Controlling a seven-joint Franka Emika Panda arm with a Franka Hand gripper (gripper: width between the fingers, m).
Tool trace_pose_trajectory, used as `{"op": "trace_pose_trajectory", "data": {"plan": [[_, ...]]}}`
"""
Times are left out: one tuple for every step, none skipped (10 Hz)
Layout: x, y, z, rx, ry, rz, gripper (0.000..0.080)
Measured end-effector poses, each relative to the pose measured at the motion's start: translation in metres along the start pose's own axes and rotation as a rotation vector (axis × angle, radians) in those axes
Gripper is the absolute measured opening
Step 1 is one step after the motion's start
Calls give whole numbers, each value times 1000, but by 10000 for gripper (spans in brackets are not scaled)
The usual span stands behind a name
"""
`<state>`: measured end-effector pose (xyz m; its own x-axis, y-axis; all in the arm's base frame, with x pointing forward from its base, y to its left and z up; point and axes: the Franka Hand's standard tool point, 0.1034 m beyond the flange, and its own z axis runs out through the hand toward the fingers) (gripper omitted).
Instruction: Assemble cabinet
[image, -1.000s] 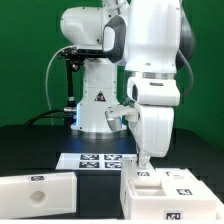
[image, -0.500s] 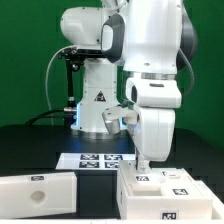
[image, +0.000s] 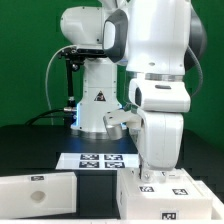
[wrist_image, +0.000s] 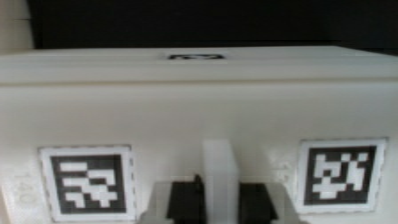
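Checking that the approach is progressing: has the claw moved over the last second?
Yes. The claw has shifted toward the exterior view's right and nearer the camera, away from the marker board, staying level over the cabinet box.

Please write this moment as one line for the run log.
gripper: down at cabinet box top, jaws nearly shut on a thin white piece | slab panel: lying apart, exterior view's left | marker board: flat, farther back
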<state>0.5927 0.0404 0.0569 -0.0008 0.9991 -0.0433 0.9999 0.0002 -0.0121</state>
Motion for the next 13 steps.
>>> {"op": "trace_pose_trajectory", "data": {"plan": [[0, 0, 0, 23, -5, -6, 64], [-1, 0, 0, 30, -8, -14, 64], [-1, -1, 0, 30, -8, -12, 64], [-1, -1, 0, 30, -8, -12, 64], [-1, -1, 1, 32, -8, -12, 163], [-1, -1, -1, 31, -9, -12, 163], [-2, 1, -9, 26, -14, -15, 339], [-2, 3, -20, 17, -18, -16, 541], [-2, 0, -28, 7, -20, -14, 541], [-3, -6, -31, -1, -19, -6, 675], [-3, -6, -28, 5, -18, -5, 774], [-3, -7, -27, 6, -18, -5, 774], [-3, -7, -26, 7, -18, -5, 794]]}}
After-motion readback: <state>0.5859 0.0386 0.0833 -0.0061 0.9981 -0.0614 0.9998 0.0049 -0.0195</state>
